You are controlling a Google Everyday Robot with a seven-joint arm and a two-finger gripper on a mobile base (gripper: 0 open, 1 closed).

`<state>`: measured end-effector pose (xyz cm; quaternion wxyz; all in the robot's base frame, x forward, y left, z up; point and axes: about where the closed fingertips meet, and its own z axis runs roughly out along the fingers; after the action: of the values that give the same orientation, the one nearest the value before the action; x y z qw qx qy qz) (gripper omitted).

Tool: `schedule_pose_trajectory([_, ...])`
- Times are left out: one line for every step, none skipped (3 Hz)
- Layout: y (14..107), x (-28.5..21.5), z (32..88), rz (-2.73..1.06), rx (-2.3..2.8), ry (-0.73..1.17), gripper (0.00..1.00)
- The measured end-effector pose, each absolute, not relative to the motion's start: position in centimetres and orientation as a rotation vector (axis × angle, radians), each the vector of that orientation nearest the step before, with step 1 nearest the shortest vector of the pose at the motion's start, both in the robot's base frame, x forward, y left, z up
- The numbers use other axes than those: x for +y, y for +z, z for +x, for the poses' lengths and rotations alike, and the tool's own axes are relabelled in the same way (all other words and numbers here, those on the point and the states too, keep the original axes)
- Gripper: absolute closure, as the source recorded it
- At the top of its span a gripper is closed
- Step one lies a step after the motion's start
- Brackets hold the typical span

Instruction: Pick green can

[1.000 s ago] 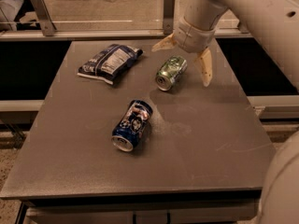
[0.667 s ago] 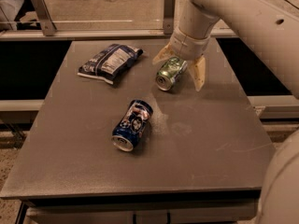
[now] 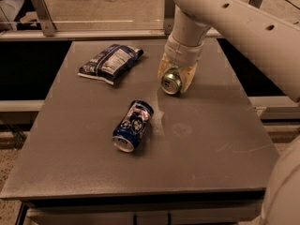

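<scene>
The green can lies on its side on the grey table, at the back right of centre, its silver end towards me. My gripper has come down over it from the white arm. One tan finger is at its left side and the other at its right side, but the gripper is not yet shut on the can. The can still rests on the table top. Most of its body is hidden between the fingers.
A dark blue can with white graphics lies on its side mid-table, in front and left of the gripper. A dark blue crinkled snack bag lies at the back left. A metal rail runs behind the table.
The gripper has lowered over the green can and its fingers, spread wide before, are closing in on the can's sides. The blue can and the bag have not moved.
</scene>
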<state>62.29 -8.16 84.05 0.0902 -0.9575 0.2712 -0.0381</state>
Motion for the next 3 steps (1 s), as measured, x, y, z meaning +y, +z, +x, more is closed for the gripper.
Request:
schedule_pose_trajectory([85.4, -9.1, 62.0, -2.771, 0.813, -0.054, 0.88])
schedule_pose_trajectory([90.3, -9.7, 61.3, -2.59, 0.765, 0.017, 1.0])
schedule_pose_trajectory([94.6, -10.1, 60.4, -2.406, 0.712, 0.083, 1.0])
